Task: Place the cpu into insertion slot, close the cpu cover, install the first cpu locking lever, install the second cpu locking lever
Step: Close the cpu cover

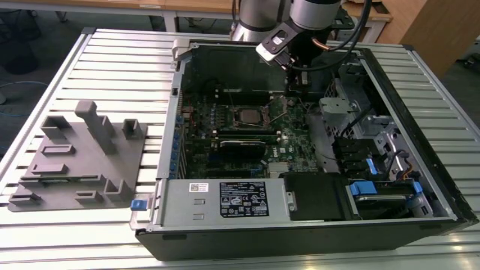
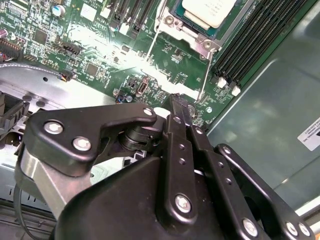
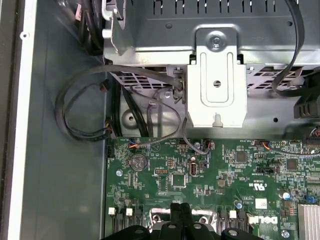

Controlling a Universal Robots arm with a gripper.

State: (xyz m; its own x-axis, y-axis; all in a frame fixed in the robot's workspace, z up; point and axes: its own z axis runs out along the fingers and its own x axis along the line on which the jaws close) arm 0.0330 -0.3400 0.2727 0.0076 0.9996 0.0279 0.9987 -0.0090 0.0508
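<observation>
At the exterior view's left, a grey fixture tray point(image 1: 78, 163) lies on the slatted table point(image 1: 120, 62), well apart from the work. Beside it to the right, the open computer case point(image 1: 300, 242) lies on its side with the motherboard point(image 1: 293, 143) facing up.

Near the middle of the board sits the insertion slot point(image 1: 262, 116), and the cpu point(image 1: 246, 115) lies inside it with its dull metal top showing. In the second wrist view the cpu point(image 2: 210, 10) sits within the silvery rim of the insertion slot point(image 2: 187, 32). I cannot tell whether the cover is down over it. Two thin wire locking levers point(image 2: 205, 75) stick out from the socket over the board.

The arm point(image 1: 315, 14) comes in from the far side of the table and drops steeply into the case, with its wrist turned downward. The gripper point(image 1: 298, 94) hangs over the board to the right of the socket and slightly farther back.

In both wrist views the black fingers are pressed together at the tips, with nothing between them. In the second wrist view the gripper point(image 2: 177, 102) is near the free end of one lever, and contact cannot be made out. In the first wrist view the gripper point(image 3: 181, 209) points toward the board.

Farther right, a silvery drive cage point(image 1: 338, 107) stands inside the case.
</observation>
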